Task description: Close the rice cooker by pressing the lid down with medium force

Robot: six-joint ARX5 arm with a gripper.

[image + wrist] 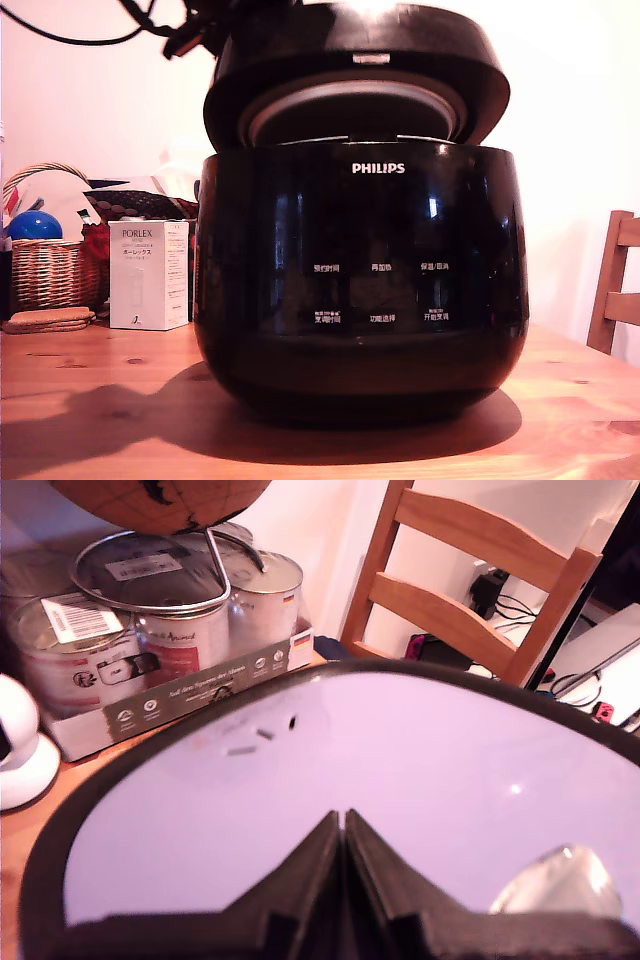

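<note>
Claw: the claw (pixel 343 825) is being seen in the wrist view with its two black fingers drawn together, tips meeting, nothing held between them; in the exterior view it cannot be made out.
Claw to lid: the lid (pixel 400 770) is lying directly beneath the fingertips, its glossy top filling the wrist view; whether the tips are touching it or hanging just above cannot be told.
Lid position: the lid (pixel 360 60) is being held part open, tilted over the rice cooker (pixel 360 280), with a gap showing at the front and the pale inner disc (pixel 352 105) visible under it.
Direction of push: judged as downward onto the lid's top, towards the cooker's front edge, away from the hinge at the back.
Surface: the lid top is smooth and shiny, so slipping of the tips is being judged a risk.
Support: the cooker is standing on a wooden tabletop (pixel 80 400).
Room: a white Porlex box (pixel 148 275) and a wicker basket (pixel 50 270) are standing side by side at the exterior view's left; a wooden chair (pixel 615 285) at its right.
</note>
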